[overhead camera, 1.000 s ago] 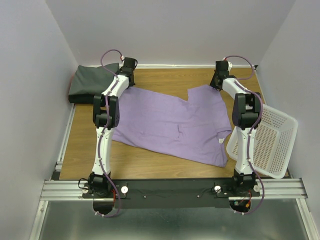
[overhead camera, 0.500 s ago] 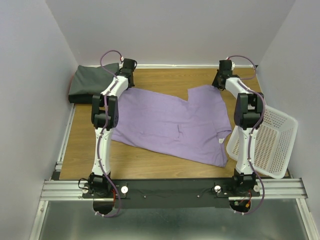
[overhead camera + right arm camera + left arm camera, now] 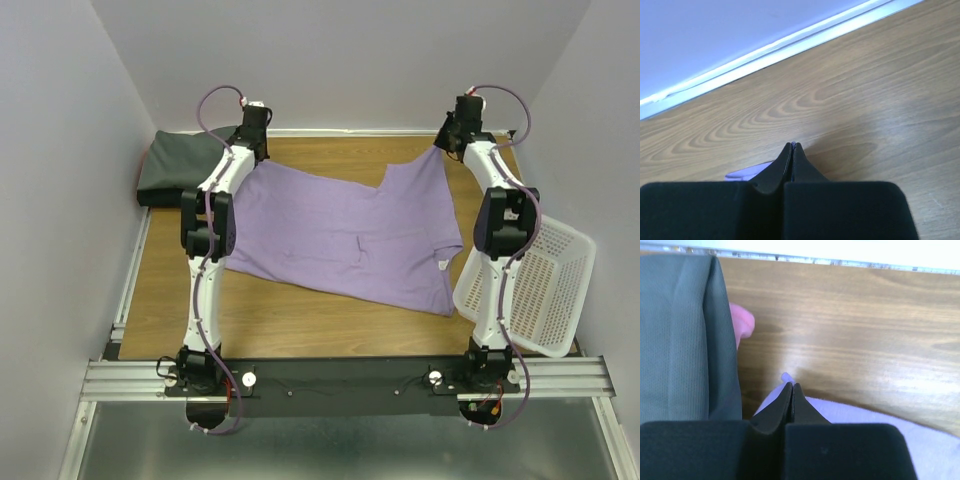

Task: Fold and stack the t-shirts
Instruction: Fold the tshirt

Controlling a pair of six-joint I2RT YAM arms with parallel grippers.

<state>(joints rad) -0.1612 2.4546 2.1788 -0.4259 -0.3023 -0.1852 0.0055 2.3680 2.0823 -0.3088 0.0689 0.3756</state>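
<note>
The lavender t-shirt point(image 3: 345, 235) lies spread across the wooden table. My left gripper point(image 3: 250, 150) is shut on its far left corner; in the left wrist view a tip of lavender cloth point(image 3: 785, 377) pokes out past the closed jaws point(image 3: 791, 386). My right gripper point(image 3: 448, 146) is shut on the far right corner, a sliver of lavender point(image 3: 747, 173) showing beside its jaws point(image 3: 792, 145). The folded dark grey t-shirt point(image 3: 185, 165) sits at the far left corner, also in the left wrist view point(image 3: 680, 340). A pinkish t-shirt point(image 3: 742, 325) peeks out from under it.
A white mesh basket point(image 3: 540, 285) leans tilted off the table's right edge beside the right arm. Walls enclose the table at left, back and right. Bare wood point(image 3: 330, 155) lies along the back edge.
Both grippers have moved toward the back wall, pulling the lavender shirt's far edge with them. The shirt has shifted back and its far corners have been lifted off the table.
</note>
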